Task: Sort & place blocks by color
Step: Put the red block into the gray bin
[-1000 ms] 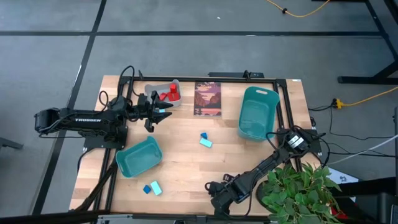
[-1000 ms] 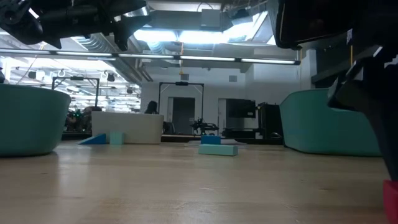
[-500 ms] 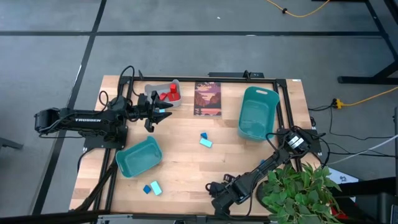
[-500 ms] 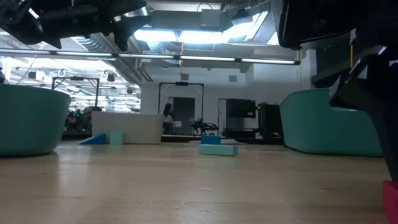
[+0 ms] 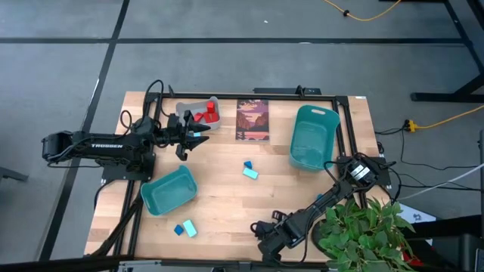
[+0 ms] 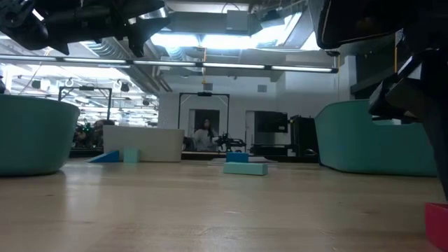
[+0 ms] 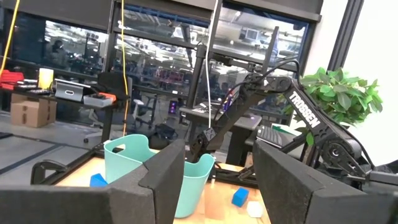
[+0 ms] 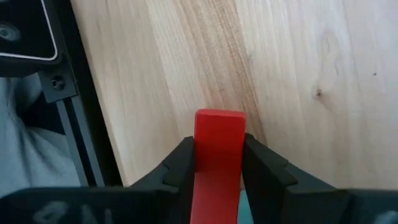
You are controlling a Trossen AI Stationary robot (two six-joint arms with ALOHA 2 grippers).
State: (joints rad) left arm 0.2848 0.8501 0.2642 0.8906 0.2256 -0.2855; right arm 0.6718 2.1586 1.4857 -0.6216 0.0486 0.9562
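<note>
Currently I park left gripper (image 5: 203,137) above grey bin (image 5: 210,103) holding red blocks (image 5: 209,112), jaws open, empty. Right gripper (image 5: 264,243) low at table (image 5: 227,189) near edge, jaws pressing sides of red block (image 8: 218,155). My worry: block sits close to edge; off-centre squeeze could twist it out, drop it off table.

Three bins (image 5: 169,190) (image 5: 312,137) sit on the bench (image 5: 227,196), blocks (image 5: 249,171) between them (more (image 5: 184,227) near the front edge).
</note>
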